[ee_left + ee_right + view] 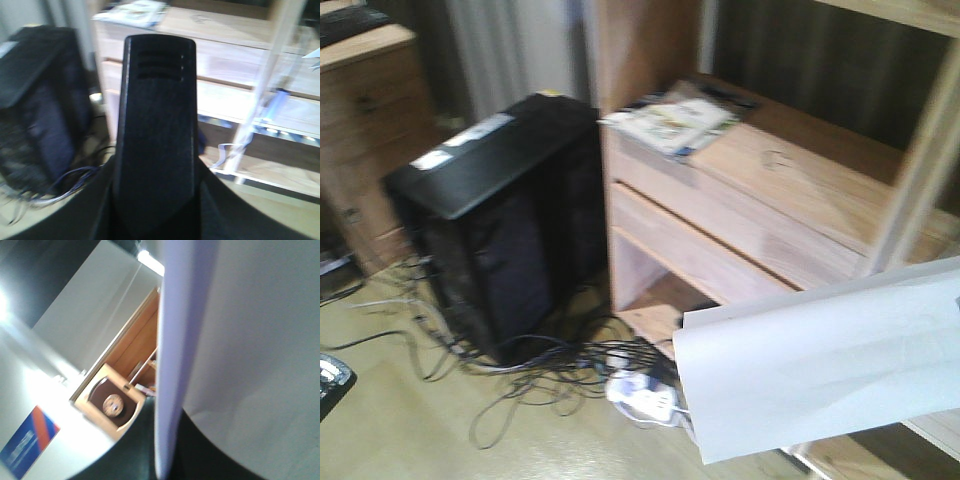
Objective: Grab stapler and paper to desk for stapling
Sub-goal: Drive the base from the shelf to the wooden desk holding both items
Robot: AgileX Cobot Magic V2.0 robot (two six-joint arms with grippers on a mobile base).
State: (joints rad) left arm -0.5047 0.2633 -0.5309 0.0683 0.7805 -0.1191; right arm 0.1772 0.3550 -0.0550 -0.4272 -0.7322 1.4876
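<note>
Both tools are carrying loads for you. Your left tool (156, 227) is gripping the stapler (157, 125), whose black body with three slots is standing straight up the middle of the left wrist view; the tool itself is showing only as a dark mass beneath it. Your right tool (165, 460) is clamping the paper (250, 355), which is filling the right side of its wrist view. From the front you are seeing the paper hanging in the air at the near right, crossing in front of the lower part of the shelf unit (770, 200). A booklet (675, 122) is lying on the shelf unit's upper board. Left of it, a black computer tower (500, 230) is standing on the floor (420, 430), with cables (540, 370) trailing around its base and a white power strip (645, 395) lying near the paper's left edge.
</note>
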